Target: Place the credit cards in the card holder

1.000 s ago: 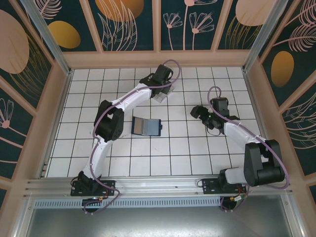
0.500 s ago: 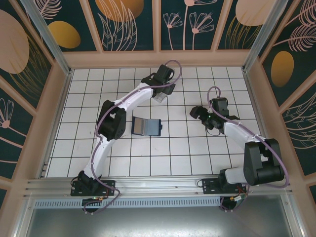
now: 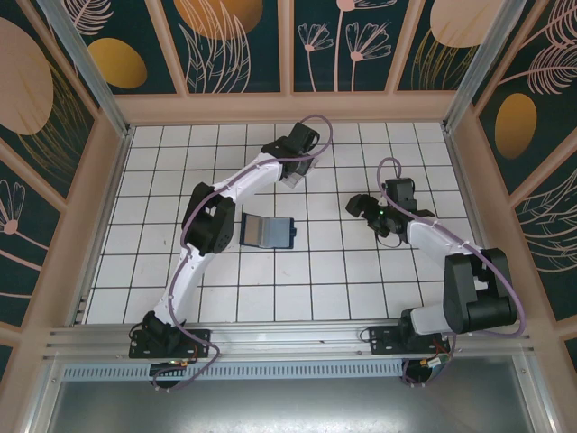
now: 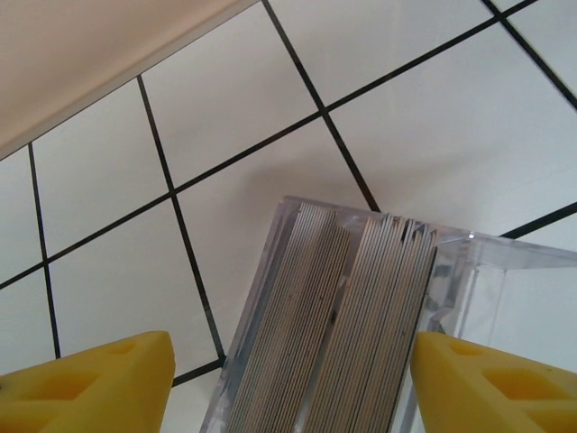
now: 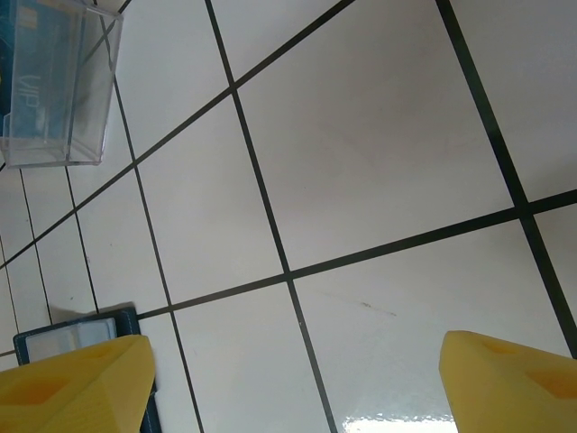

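Free to pass over bare tiles between wallet and right arm. Blocked far-centre by card holder, packed with credit cards.

Clear card holder, white black-gridded table

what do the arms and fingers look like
The left arm and right arm both have white links, black joints and black bases, with a thin purple cable looping along each. The fingers are blocky and yellow.
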Motion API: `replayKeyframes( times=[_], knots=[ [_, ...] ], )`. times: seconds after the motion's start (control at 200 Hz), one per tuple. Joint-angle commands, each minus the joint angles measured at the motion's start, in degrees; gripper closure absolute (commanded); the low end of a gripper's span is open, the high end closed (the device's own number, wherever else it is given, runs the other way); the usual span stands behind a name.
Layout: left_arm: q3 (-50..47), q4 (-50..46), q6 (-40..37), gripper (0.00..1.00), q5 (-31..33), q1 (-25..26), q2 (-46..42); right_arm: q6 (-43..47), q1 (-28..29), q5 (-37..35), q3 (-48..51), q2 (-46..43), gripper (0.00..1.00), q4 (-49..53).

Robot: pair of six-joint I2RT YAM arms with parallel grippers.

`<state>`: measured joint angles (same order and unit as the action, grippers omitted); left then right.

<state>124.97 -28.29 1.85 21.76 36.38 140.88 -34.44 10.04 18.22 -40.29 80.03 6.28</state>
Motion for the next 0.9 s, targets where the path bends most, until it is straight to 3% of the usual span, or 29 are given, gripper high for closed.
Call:
replayKeyframes(
  times=[0.0, 0.17, 0.33, 0.676, 0.896],
  knots=[
    [2.08, -2.42, -0.69, 0.27, 2.17, -0.21, 1.31, 0.50, -0.59, 0.95, -2.23, 0.51, 0.17, 0.02],
    [1.01, -2.86, -0.81, 0.23, 1.49, -0.22, 0.89, 0.47, -0.63, 0.70, -2.32, 0.57, 0.17, 0.31],
    [0.76, -3.25, -1.22, 0.32, 3.11, -0.25, 0.73, 0.25, -0.63, 0.77, -2.50, 0.82, 0.17, 0.26],
    [0.29, -2.65, -0.35, 0.36, 6.76, -0.26, -2.55, 0.03, -0.55, 0.59, -2.60, 1.04, 0.17, 0.34],
    [0.33, -1.67, -0.32, 0.49, 6.76, -0.26, -3.69, -0.28, -0.55, 0.41, -2.49, 1.43, 0.17, 0.26]
  ],
)
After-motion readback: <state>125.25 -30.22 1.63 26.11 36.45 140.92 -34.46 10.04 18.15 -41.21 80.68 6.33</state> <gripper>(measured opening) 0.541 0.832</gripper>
